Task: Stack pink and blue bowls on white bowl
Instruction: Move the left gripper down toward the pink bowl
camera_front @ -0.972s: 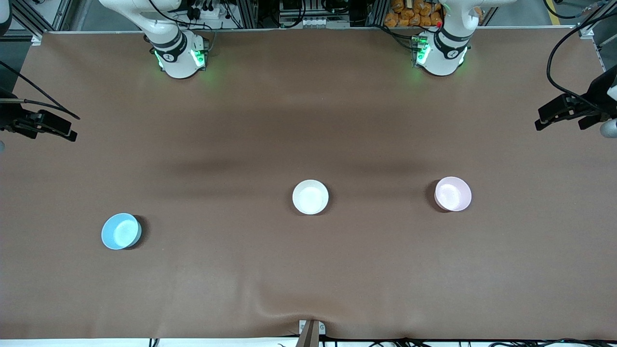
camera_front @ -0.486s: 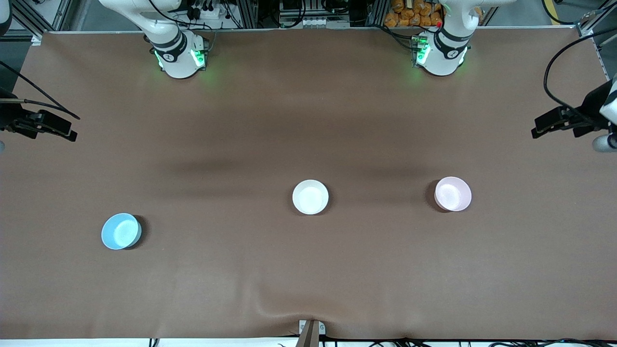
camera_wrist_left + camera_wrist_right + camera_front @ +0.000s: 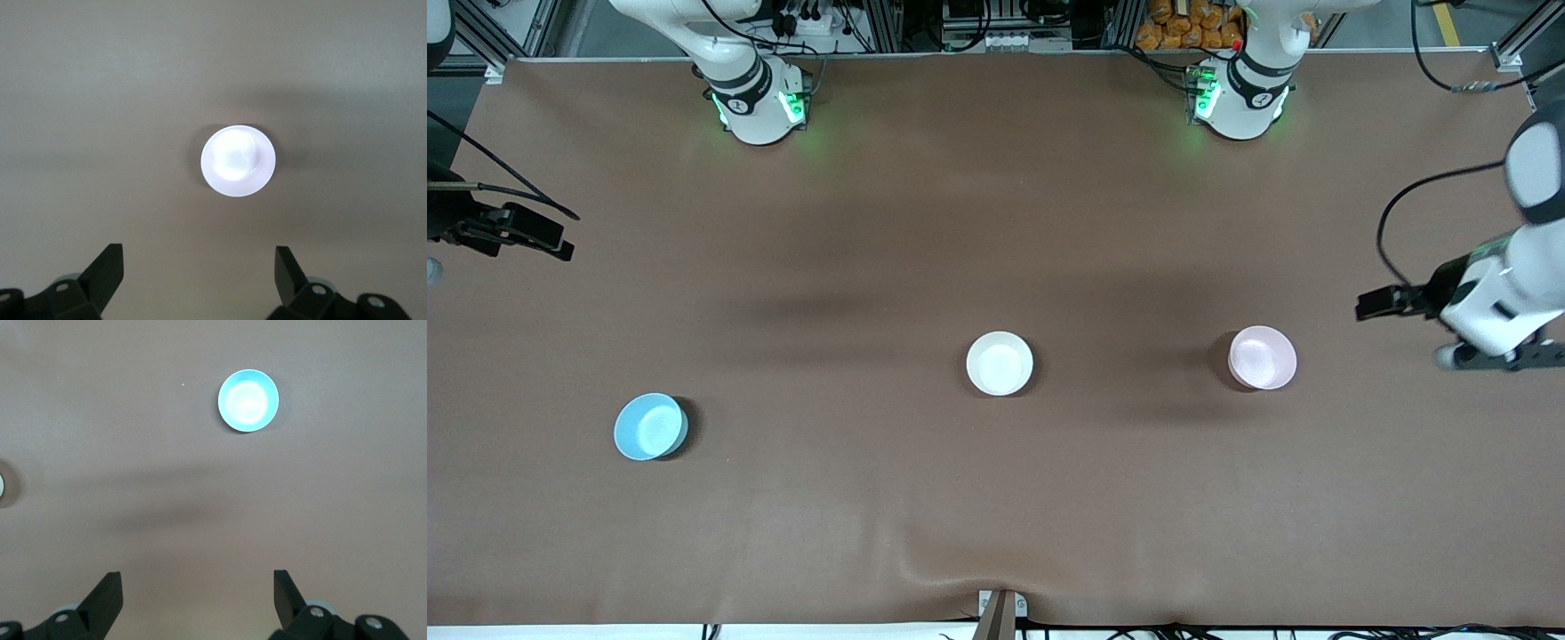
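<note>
Left gripper [image 3: 199, 280], jaws wide and empty, has swung in toward the pink bowl [image 3: 1262, 357], probably the first pick. Right gripper [image 3: 198, 600] waits open above the table, with the blue bowl [image 3: 650, 427] and white bowl [image 3: 1000, 363] untouched.

Left gripper [image 3: 199, 270] hangs over the brown table [image 3: 80, 100], fingers [image 3: 107, 267] spread wide and holding nothing; pink bowl [image 3: 238, 161] sits upright on the table, well apart from them.

A brown table [image 3: 996, 222] carries three bowls, well apart: the pink bowl [image 3: 1262, 357] near the left pincer [image 3: 1378, 304], the white bowl [image 3: 1000, 363] midway, and the blue bowl [image 3: 650, 427] toward the right pincer [image 3: 551, 242].
</note>
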You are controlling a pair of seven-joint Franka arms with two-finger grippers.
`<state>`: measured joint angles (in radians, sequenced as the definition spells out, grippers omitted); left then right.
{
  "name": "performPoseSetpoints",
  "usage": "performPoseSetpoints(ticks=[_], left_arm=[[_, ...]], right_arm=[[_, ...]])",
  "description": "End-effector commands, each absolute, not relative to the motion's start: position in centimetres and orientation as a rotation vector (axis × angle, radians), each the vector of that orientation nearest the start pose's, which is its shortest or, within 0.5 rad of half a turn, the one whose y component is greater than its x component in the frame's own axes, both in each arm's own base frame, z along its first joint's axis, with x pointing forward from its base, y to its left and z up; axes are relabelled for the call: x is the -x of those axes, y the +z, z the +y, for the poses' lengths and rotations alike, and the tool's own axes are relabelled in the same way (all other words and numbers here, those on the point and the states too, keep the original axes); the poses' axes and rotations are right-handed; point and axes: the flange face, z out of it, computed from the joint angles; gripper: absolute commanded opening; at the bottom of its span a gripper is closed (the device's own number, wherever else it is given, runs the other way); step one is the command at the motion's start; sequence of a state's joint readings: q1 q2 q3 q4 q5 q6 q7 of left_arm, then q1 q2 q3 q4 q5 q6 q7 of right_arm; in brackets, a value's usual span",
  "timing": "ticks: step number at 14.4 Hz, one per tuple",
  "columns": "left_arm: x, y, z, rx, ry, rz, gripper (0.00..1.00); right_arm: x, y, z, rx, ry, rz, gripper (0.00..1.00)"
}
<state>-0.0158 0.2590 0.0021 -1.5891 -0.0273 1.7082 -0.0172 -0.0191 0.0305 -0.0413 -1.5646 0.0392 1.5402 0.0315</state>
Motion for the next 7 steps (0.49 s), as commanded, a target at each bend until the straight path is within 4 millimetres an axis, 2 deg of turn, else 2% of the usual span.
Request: performPoseSetpoints(ticks=[1, 6, 7], left_arm=[[-62.8, 44.9, -2.1, 3.174, 0.205, 0.038, 1.0], [-61.7, 36.4, -1.5, 3.172, 0.109, 0.108, 1.0], [-61.4, 35.4, -1.3, 3.171, 0.089, 0.105, 1.0]], right_arm=[[-56.0, 61.1, -2.6, 3.096, 0.083, 0.156, 1.0], [-56.1, 61.2, -2.1, 3.099, 0.076, 0.145, 1.0], [-56.1, 61.2, -2.0, 3.101, 0.076, 0.142, 1.0]])
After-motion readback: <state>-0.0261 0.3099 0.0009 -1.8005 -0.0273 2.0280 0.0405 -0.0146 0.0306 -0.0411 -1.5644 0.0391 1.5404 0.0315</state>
